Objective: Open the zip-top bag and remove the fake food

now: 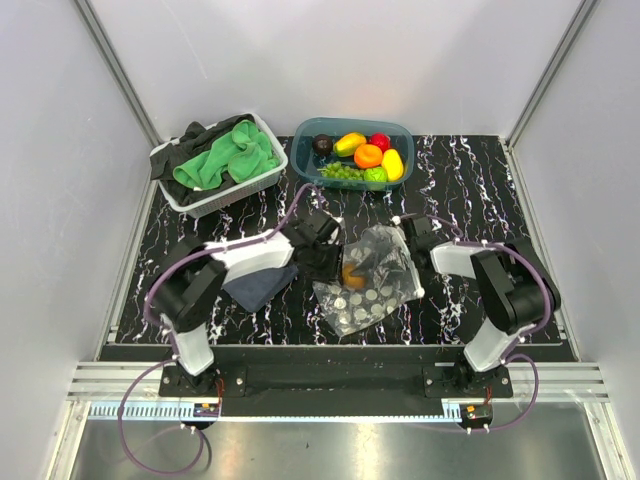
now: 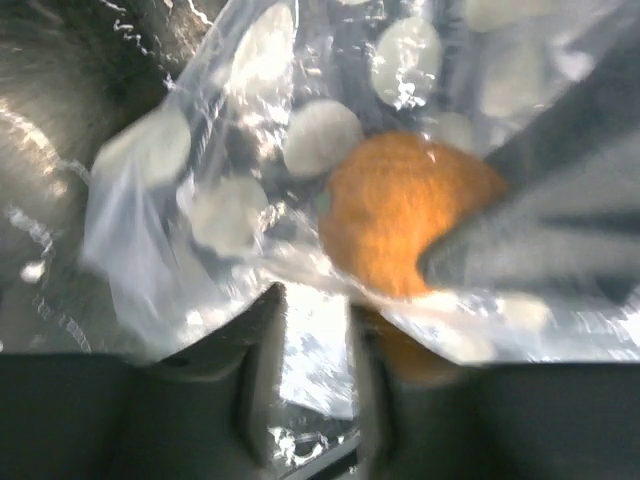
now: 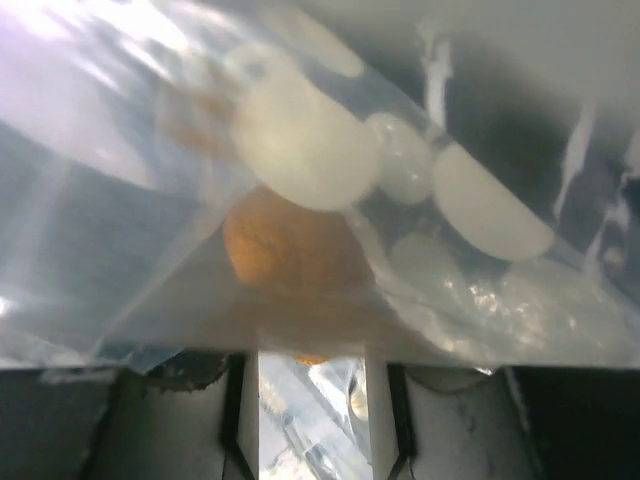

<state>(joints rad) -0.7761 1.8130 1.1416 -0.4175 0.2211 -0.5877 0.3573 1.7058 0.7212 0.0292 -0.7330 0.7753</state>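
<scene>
The zip-top bag (image 1: 372,288), clear with white dots, lies crumpled at the table's middle between both grippers. One orange fake food piece (image 1: 352,276) sits inside it. In the left wrist view the orange piece (image 2: 400,225) shows through the bag's film (image 2: 230,190), with the right arm's grey finger (image 2: 545,235) against it. My left gripper (image 1: 322,262) (image 2: 315,305) has its jaws slightly apart with film lying across the gap. My right gripper (image 1: 408,250) (image 3: 312,362) also shows a gap, the bag (image 3: 300,150) draped over its tips and the orange piece (image 3: 285,250) just beyond.
A teal tub (image 1: 300,135) at the back holds several more fake fruits (image 1: 368,155). To its left stands a white basket (image 1: 270,175) with green cloth (image 1: 225,160) and dark cloth. Another dark cloth (image 1: 262,285) lies under the left arm.
</scene>
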